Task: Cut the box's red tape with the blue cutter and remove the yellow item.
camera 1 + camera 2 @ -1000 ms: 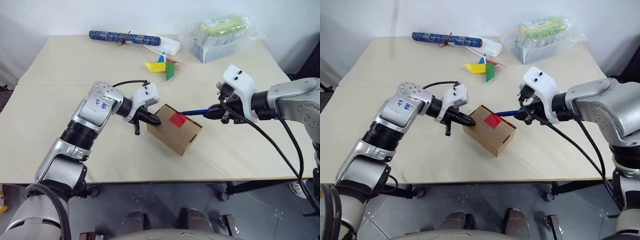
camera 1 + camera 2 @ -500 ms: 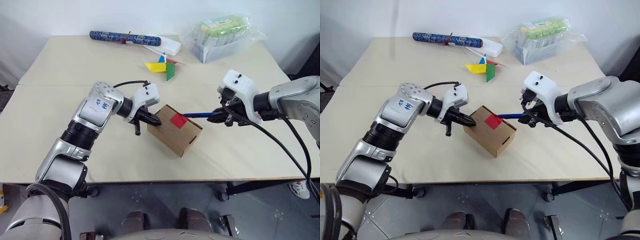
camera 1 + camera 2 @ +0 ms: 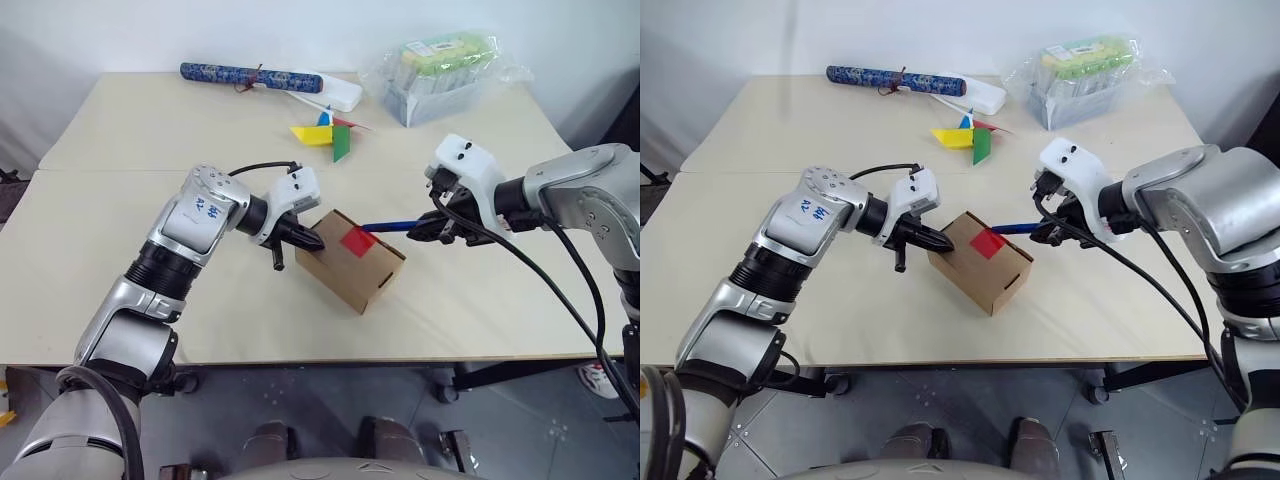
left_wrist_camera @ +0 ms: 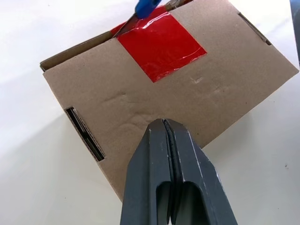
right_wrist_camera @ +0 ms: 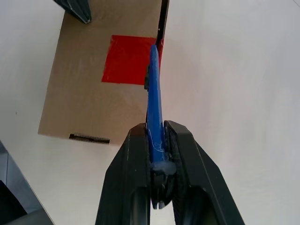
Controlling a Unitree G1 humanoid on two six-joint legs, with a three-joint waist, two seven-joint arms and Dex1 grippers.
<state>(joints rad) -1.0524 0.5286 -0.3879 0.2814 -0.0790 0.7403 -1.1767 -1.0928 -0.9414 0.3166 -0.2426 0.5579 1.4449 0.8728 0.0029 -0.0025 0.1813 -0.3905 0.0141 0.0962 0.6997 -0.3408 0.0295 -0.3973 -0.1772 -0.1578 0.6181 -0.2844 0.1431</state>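
Observation:
The brown box (image 3: 350,265) lies tilted at the table's middle, with the red tape (image 3: 357,240) on its top face by the flap seam. My left gripper (image 3: 308,240) is shut, and its tips (image 4: 165,124) press on the box's top near the left end. My right gripper (image 3: 425,228) is shut on the blue cutter (image 3: 385,227). The cutter (image 5: 154,93) reaches from the right to the box, its tip at the edge of the red tape (image 5: 129,59) on the seam. The yellow item is in view.
At the back of the table lie a multicoloured pinwheel (image 3: 325,133), a long dark-blue patterned roll (image 3: 235,74) next to a white case (image 3: 338,95), and a plastic-wrapped tray (image 3: 445,65). The table's front edge (image 3: 320,358) runs close in front of the box.
My right wrist has turned a little with the cutter, whose tip stays at the red tape. The left gripper and the box have kept still.

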